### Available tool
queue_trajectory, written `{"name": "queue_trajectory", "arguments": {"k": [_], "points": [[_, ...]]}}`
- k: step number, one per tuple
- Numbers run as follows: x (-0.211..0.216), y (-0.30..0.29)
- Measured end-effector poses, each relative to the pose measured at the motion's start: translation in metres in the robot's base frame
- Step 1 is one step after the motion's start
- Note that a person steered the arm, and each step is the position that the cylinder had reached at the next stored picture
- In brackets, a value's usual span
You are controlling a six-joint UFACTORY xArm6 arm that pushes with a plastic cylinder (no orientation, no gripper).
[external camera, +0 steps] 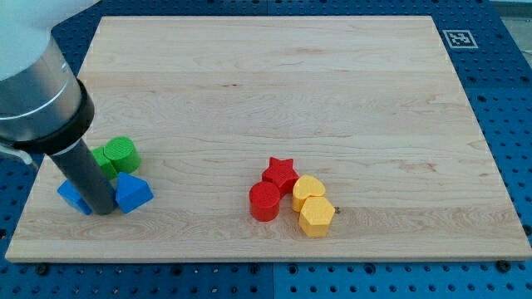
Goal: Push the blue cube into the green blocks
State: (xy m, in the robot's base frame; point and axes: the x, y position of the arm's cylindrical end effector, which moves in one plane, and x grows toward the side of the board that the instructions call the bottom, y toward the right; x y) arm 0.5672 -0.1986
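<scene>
At the view's left my tip (103, 211) rests on the worktop (274, 91) between the blue cube (73, 197) and a blue wedge-like block (133, 193); the tool holds nothing. Green blocks (118, 154) sit just above. The cube looks light and rigid, likely slippery; I'd push its lower-left face

A pale wooden board (274, 83) fills most of the view, its grain running left to right under even, soft light. Around it lies a blue pegboard (507, 108) dotted with holes. A black-and-white marker (459, 38) sits at the far right.
</scene>
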Motion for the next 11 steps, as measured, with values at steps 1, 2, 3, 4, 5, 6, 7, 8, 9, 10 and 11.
{"name": "queue_trajectory", "arguments": {"k": [1, 2, 3, 4, 5, 6, 7, 8, 9, 10, 11], "points": [[0.028, 0.001], [0.039, -0.013], [0.038, -0.047], [0.038, -0.048], [0.015, -0.048], [-0.012, -0.046], [-0.024, -0.042], [-0.035, -0.033], [-0.037, -0.002], [-0.048, 0.031], [-0.065, 0.050]]}}
